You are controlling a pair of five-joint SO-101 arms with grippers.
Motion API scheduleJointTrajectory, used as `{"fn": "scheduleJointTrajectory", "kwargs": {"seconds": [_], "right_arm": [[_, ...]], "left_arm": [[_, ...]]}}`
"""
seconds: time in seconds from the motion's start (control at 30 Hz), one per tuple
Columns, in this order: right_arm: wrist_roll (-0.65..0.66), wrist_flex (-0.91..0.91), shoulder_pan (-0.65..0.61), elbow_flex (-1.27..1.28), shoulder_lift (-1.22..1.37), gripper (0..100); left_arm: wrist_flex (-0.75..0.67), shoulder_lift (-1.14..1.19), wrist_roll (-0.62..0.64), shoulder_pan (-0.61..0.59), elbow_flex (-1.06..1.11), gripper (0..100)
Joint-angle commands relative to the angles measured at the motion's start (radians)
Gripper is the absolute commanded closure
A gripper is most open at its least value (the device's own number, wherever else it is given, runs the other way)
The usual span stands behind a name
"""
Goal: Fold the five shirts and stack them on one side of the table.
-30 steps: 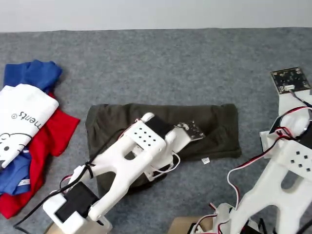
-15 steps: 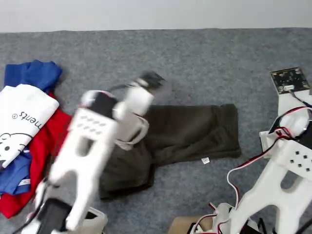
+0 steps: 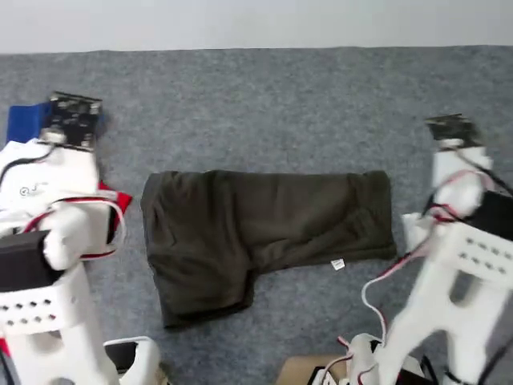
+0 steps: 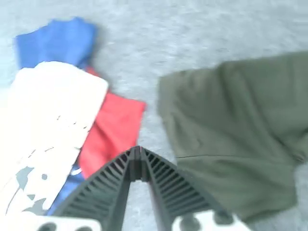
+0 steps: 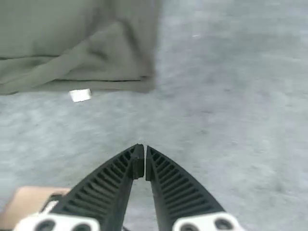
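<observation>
Okay, left tool (image 4: 139,156): fingers pressed together tip to tip, nothing held. It hangs above the pile on the left, over the edge of the red shirt (image 4: 113,127), not touching it. Right tool (image 5: 142,150): also closed and empty. It sits above bare worktop just off the olive shirt's right end, near the white tag (image 5: 80,95), with no contact with cloth.

Olive shirt lies in the middle of the worktop, partly folded. It is one wide flat band running left to right, with a shorter flap dropping toward the near edge at its left end. It has a few creases and roughly straight edges. The white tag sticks out from the near edge of the band, close to the right end.

Other shirts sit in a loose pile on the left side, folded and overlapping. The white shirt (image 4: 53,120) with grey print is on top. The red shirt pokes out from under it toward the olive one, near it but not touching. The blue shirt (image 4: 57,41) sticks out at the far end, and a bit more blue shows at the near end.

In the high view the left arm (image 3: 68,241) stands over that pile and covers most of it. The right arm (image 3: 465,249) stands at the right edge, beside the olive shirt's right end. A tan box corner (image 3: 300,370) shows at the near edge between the two arms.
</observation>
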Motion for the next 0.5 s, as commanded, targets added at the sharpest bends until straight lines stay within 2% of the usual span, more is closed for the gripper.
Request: {"fn": "scheduleJointTrajectory", "kwargs": {"seconds": [0.0, 0.27, 0.47], "right_arm": [[-0.115, -0.050, -0.173, 0.006, 0.059, 98.9], [-0.192, -0.418, -0.371, 0.005, 0.344, 98.9], [-0.189, -0.561, -0.380, 0.005, 0.544, 98.9]], "left_arm": [[0.017, -0.026, 0.002, -0.094, -0.007, 100], [0.000, -0.028, 0.002, -0.212, 0.114, 100], [-0.012, -0.028, 0.002, -0.233, 0.154, 100]]}}
